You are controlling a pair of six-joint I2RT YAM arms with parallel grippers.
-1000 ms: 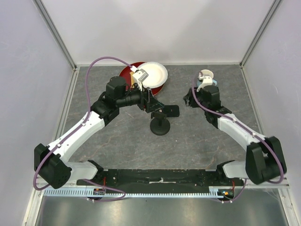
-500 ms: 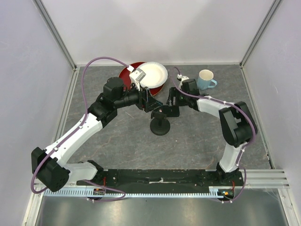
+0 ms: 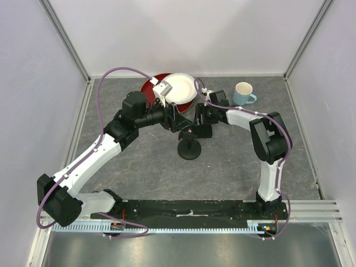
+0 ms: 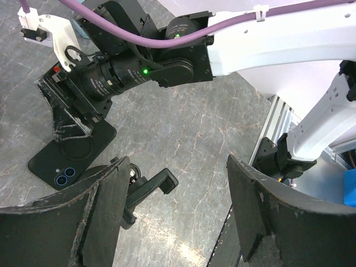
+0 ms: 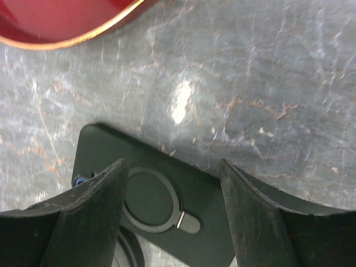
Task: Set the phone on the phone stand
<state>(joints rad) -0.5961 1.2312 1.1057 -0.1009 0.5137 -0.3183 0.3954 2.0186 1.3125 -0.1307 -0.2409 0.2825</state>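
**A:** What do you count?

**B:** I see one phone (image 4: pixel 72 158), one phone stand (image 3: pixel 189 150), one blue mug (image 3: pixel 243 93), one red plate (image 3: pixel 150 87) and one white plate (image 3: pixel 182 89).

**A:** Where is the phone?

**B:** It lies flat on the table (image 3: pixel 222 167), back up, just beside the stand. My right gripper (image 5: pixel 172 167) hangs over it and hides part of it, with its jaws spread wide. My left gripper (image 4: pixel 178 161) is near, also spread and holding nothing.

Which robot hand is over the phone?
The right gripper, open and hovering above the phone; the left gripper is nearer the phone stand instead.
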